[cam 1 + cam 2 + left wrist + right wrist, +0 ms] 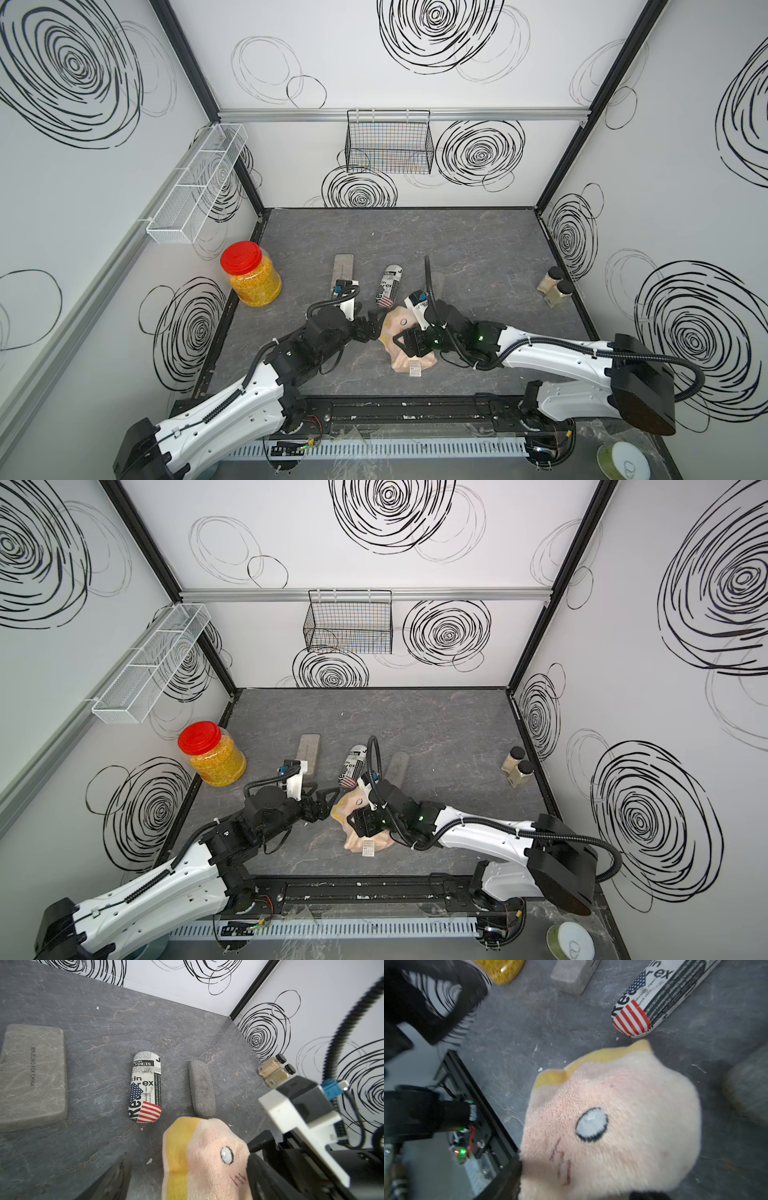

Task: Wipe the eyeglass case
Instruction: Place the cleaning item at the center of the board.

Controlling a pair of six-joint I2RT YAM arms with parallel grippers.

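The newspaper-print eyeglass case point(388, 286), with a stars-and-stripes patch at its near end, lies flat on the grey marbled table point(478, 249) about mid-width. Neither gripper touches it. Its flag end points towards the robot and stops just short of a pink terry cloth point(390, 332) with a yellow border and a stitched eye (a narrow strip of bare table shows between the two in both wrist views). The cloth sits bunched up between the arms, nearer the robot than the case. The left gripper point(371, 330) meets the cloth from the left. Its jaws stand apart with the cloth's yellow edge between them, and the left wrist view shows a gap beside one finger point(116, 1176). The right gripper point(405, 345) hangs over the cloth from the right. Its fingers sit on either side of the bunched fabric, but I cannot tell whether they clamp it or stand free. From both grippers the case lies ahead, past the cloth, roughly between their two lines of reach. A grey fabric case point(202, 1088) lies just to its right and a flat stone-patterned case point(33, 1076) further off to its left. A red-lidded jar of yellow grains point(251, 274) stands by the left wall, and two small spice bottles point(555, 286) by the right wall.
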